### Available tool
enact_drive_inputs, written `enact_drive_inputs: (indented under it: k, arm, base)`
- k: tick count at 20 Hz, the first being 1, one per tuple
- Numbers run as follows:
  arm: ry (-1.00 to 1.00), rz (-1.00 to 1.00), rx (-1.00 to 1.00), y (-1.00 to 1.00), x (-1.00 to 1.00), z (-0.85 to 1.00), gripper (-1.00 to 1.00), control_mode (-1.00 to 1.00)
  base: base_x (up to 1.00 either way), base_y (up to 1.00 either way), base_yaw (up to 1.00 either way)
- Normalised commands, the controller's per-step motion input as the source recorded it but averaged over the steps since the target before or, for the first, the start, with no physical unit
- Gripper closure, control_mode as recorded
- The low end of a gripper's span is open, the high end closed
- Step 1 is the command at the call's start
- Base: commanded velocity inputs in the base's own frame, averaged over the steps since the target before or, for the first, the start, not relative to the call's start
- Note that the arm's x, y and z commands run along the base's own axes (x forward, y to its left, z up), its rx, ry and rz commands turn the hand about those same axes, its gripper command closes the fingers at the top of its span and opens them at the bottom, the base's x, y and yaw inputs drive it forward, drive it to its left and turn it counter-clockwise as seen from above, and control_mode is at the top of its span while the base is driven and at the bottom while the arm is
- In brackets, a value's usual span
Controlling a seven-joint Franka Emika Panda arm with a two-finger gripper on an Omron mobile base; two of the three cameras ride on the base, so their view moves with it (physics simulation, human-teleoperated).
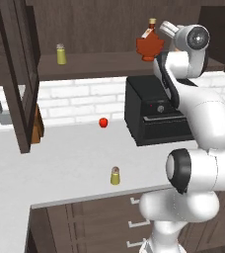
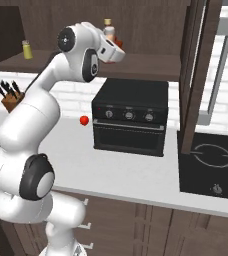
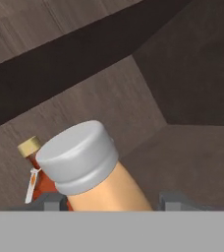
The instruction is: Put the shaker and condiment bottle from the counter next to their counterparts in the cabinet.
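Observation:
The pale orange-tan condiment bottle (image 3: 99,172) with its whitish-grey cap sits between my fingertips in the hand view; my gripper (image 3: 111,201) is shut on it, up inside the dark brown cabinet (image 3: 192,74). Just behind it to the left stands the dark red maple-leaf bottle (image 3: 39,181) (image 1: 149,45) with a tan neck and white tag. The yellow-olive shaker (image 1: 115,176) stands alone on the pale counter (image 1: 65,158) near its front edge. Its paler-capped twin (image 1: 61,54) (image 2: 27,49) stands at the left of the cabinet shelf (image 1: 99,64).
A black toaster oven (image 1: 154,116) (image 2: 131,117) stands on the counter under the shelf, with a small red fruit (image 1: 103,122) to its left. The open cabinet door (image 1: 20,74) hangs at the left. A knife block (image 2: 8,97) and a cooktop (image 2: 211,165) flank the scene.

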Motion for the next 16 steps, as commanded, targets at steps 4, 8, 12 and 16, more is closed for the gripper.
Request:
enact_drive_inputs:
  k: [4, 8, 12, 16]
  arm:
    - [0.00, 0.03, 0.00, 0.00, 0.33, -0.12, 1.00, -1.00]
    - [0.00, 0.02, 0.00, 0.00, 0.35, -0.04, 1.00, -1.00]
    - [0.00, 0.02, 0.00, 0.00, 0.37, -0.09, 1.00, -1.00]
    - [0.00, 0.03, 0.00, 0.00, 0.33, -0.13, 1.00, -1.00]
  base:
    - [0.00, 0.00, 0.00]
    - [0.00, 0.00, 0.00]
    - [0.00, 0.00, 0.00]
    - [0.00, 0.00, 0.00]
